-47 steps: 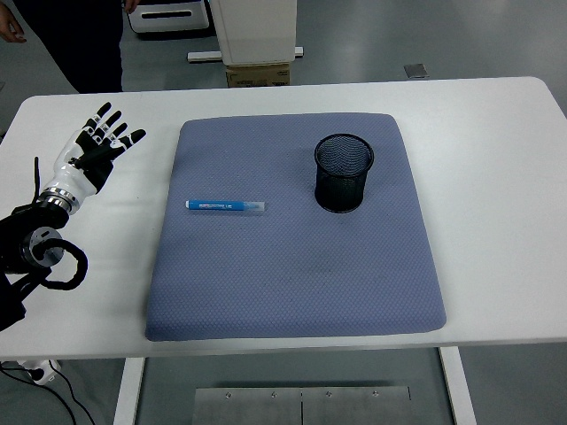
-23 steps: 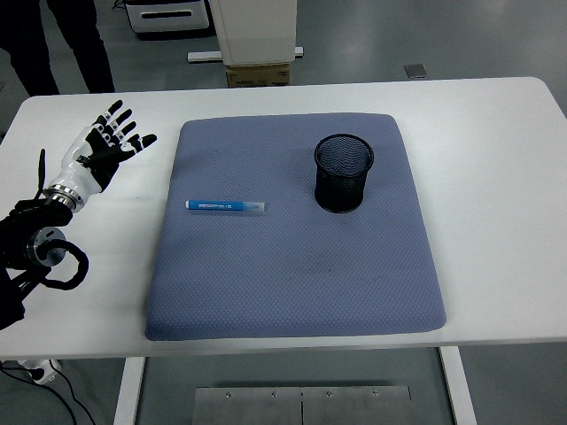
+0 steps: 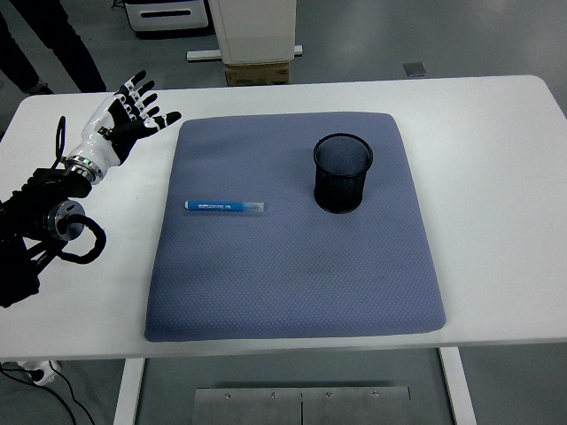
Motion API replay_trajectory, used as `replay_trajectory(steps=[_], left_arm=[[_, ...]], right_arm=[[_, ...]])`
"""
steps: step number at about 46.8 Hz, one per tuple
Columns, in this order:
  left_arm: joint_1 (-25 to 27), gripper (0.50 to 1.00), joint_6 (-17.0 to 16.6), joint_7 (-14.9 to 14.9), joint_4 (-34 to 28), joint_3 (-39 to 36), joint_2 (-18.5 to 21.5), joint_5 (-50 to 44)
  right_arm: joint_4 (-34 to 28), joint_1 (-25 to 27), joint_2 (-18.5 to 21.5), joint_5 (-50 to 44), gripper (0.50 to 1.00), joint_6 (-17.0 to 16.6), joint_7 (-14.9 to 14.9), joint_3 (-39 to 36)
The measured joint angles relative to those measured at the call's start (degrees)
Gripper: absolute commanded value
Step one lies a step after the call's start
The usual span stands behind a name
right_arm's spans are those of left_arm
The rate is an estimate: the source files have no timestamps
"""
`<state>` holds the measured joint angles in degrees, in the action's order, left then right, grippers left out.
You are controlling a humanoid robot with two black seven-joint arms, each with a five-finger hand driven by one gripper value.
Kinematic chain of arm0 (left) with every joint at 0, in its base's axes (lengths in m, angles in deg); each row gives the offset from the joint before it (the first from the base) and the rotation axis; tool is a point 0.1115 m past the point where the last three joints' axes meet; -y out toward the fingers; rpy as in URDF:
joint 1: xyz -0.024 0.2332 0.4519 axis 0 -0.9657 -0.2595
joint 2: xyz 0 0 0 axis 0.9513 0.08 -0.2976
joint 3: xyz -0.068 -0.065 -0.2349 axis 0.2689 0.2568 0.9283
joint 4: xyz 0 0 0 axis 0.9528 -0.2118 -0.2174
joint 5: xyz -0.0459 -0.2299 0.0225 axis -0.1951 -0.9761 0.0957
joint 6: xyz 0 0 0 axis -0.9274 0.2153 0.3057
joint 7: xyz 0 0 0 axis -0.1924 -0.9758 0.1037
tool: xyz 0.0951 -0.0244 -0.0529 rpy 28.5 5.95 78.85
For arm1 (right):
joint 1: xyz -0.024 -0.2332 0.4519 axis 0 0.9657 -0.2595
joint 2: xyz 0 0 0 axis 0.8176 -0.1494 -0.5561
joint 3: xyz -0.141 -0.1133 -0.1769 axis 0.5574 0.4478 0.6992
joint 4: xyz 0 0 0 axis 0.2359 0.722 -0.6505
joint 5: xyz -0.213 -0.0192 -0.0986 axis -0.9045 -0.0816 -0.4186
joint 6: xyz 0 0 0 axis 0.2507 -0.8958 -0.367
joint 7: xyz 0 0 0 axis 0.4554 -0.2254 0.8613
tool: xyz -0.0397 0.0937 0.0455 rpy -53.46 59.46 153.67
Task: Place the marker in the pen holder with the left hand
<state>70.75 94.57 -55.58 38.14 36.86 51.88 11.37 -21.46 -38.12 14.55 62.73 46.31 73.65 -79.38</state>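
A blue marker (image 3: 225,206) with a clear cap lies flat on the left half of the blue-grey mat (image 3: 292,266), pointing left to right. A black mesh pen holder (image 3: 342,173) stands upright on the mat's right back part. My left hand (image 3: 135,115) hovers over the white table near the mat's back left corner, fingers spread and holding nothing. It is well behind and left of the marker. The right arm does not show.
The white table (image 3: 496,177) extends around the mat on all sides. A person's dark trouser legs (image 3: 49,44) stand beyond the table's back left. A white machine and a cardboard box (image 3: 257,73) sit behind the far edge.
My left hand has moved to the right and toward the table's back, closer to the mat's back left corner, still spread. The person behind has shifted. Marker and holder have not moved.
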Motion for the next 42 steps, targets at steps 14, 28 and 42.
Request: replay_trajectory(steps=[14, 28, 42], left_arm=[[4.25, 1.0, 0.44, 6.88, -0.34, -6.51, 1.71, -0.93], [11.66, 1.0, -0.24, 2.67, -2.09, -21.49, 1.69, -2.15], [25.28, 1.0, -0.13, 2.96, -5.02, -50.2, -0.35, -9.7]], right_arm=[[0.03, -0.02, -0.01, 0.0, 1.0, 0.0, 0.0, 0.01], [0.03, -0.04, -0.01, 0.0, 1.0, 0.0, -0.02, 0.01], [0.04, -0.06, -0.02, 0.0, 1.0, 0.0, -0.01, 0.01]])
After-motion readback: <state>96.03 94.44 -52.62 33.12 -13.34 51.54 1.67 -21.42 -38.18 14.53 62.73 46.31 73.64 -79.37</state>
